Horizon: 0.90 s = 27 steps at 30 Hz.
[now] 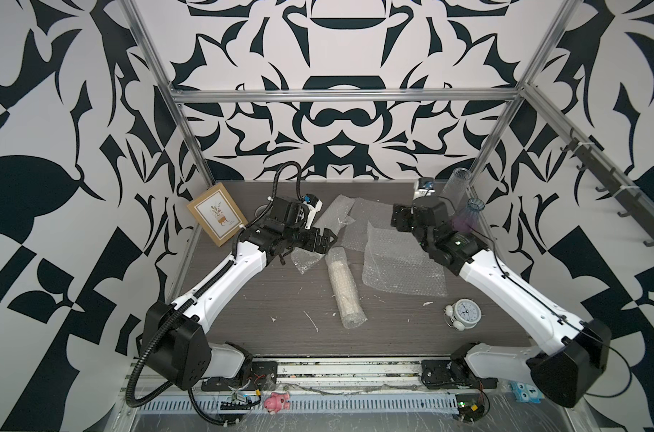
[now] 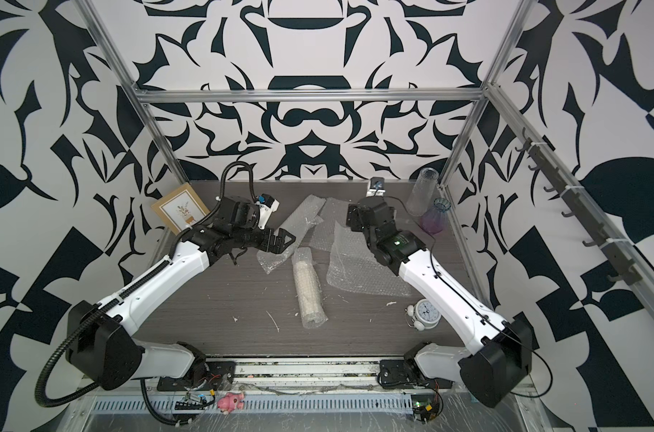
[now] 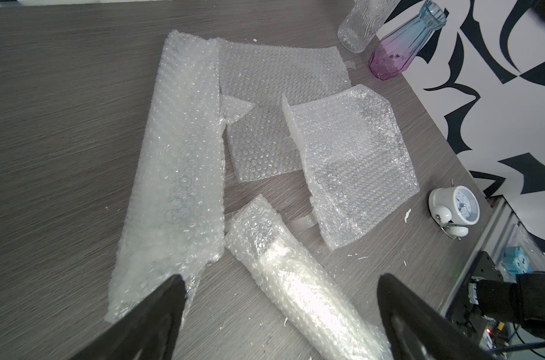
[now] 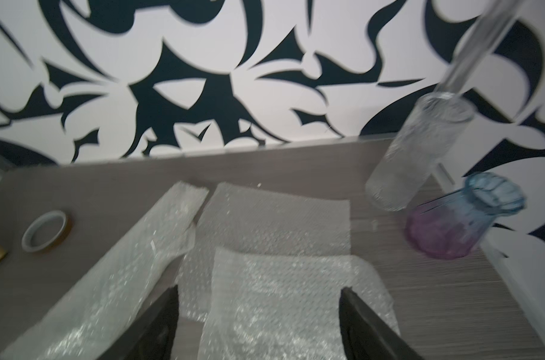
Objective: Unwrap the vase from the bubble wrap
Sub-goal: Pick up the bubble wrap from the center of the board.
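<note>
We list wrapped vase (image 1: pixel 343 288) just ahead of left hand (image 3: pixel 280 280); that and right hand (image 4: pixel 258 290) wide, empty. Approach step; next, we judge, pinch bubble wrap (image 3: pixel 252 218) end.

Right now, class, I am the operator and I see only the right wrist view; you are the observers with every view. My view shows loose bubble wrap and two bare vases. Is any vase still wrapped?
Observer: Yes. A wrapped vase lies near the middle of the table, rolled in bubble wrap.
Operator: Where is the left gripper?
Observer: The left gripper is open at the far end of that roll. Its wrist view shows the roll running between its jaws.
Operator: Is anything close to my arm?
Observer: An alarm clock sits beside the right forearm, toward the front of the table.
</note>
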Tool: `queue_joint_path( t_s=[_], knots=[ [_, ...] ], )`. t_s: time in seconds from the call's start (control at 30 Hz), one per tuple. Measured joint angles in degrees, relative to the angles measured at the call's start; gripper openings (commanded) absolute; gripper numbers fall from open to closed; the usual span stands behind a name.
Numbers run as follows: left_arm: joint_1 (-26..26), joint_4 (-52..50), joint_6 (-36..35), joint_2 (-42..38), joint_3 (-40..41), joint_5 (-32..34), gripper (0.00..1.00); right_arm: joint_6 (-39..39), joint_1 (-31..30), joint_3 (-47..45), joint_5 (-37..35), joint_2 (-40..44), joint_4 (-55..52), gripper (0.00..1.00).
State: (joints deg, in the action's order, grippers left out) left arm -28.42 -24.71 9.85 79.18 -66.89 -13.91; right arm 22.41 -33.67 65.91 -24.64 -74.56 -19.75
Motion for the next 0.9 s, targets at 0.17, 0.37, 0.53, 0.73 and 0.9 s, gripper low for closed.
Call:
queue_joint_path(
  t_s=[0.17,0.37,0.53,0.73,0.9],
  knots=[
    [0.33,-0.63,0.48,-0.04,-0.13,3.63,0.99,3.26,-5.77,-1.66,5.42,-6.73,-5.46,0.80],
    [0.63,-1.11,0.96,-0.04,-0.15,8.48,0.99,6.88,-8.59,-2.38,14.73,-11.80,-7.02,0.81],
    [1.07,-1.38,1.38,-0.04,-0.74,10.82,0.99,7.91,-10.56,-2.25,19.28,-14.84,-7.17,0.84],
    [1.09,-1.81,1.75,-0.04,-0.98,12.63,0.99,7.91,-13.40,0.24,21.75,-18.80,-8.98,0.84],
    [1.09,-2.19,1.75,-0.04,-0.98,12.87,0.99,7.89,-15.50,3.56,22.32,-22.38,-10.40,0.84]
  ],
)
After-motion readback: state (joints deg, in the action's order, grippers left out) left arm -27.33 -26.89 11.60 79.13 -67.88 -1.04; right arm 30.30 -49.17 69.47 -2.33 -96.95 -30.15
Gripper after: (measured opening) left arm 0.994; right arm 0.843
